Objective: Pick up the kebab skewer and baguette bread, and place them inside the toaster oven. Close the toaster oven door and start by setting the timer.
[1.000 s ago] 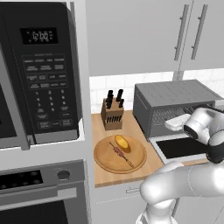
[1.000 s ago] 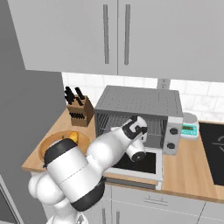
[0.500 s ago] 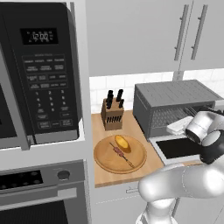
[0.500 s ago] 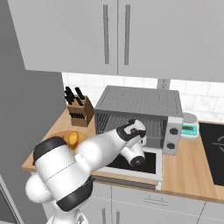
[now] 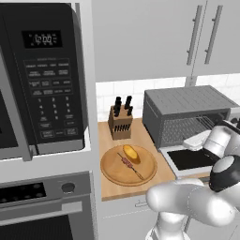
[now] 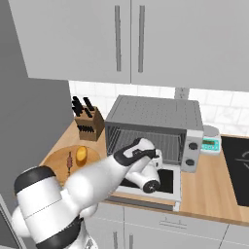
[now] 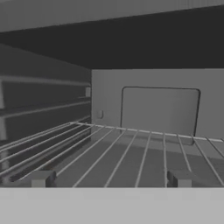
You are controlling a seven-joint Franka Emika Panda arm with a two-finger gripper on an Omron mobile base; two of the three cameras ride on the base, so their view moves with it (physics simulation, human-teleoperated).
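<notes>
The toaster oven [image 5: 187,108] stands on the counter with its door [image 5: 183,160] dropped flat and its wire rack [image 7: 131,151] bare. My gripper [image 7: 111,179] hovers over the door at the oven's mouth [image 5: 191,141], pointing inside. Its fingertips [image 7: 41,178] stand wide apart, open, with nothing between them. Left of the oven, on a round wooden board [image 5: 110,172], lie the baguette bread [image 5: 131,153] and the kebab skewer [image 5: 129,164], side by side. In the right base view the same baguette bread [image 6: 81,153] and kebab skewer [image 6: 69,162] show beyond my arm. The oven's knobs [image 6: 193,146] sit on its right.
A knife block [image 5: 120,123] stands behind the board. The big black microwave [image 5: 42,79] and a built-in oven [image 5: 42,206] fill the left. Right of the toaster oven sit a small kitchen scale [image 6: 211,143] and a black cooktop [image 6: 240,165]. Cabinets hang overhead.
My hand has sunk a little in front of the oven's mouth and the elbow has swung lower. The fingers stay wide apart. The food and the door have not moved.
</notes>
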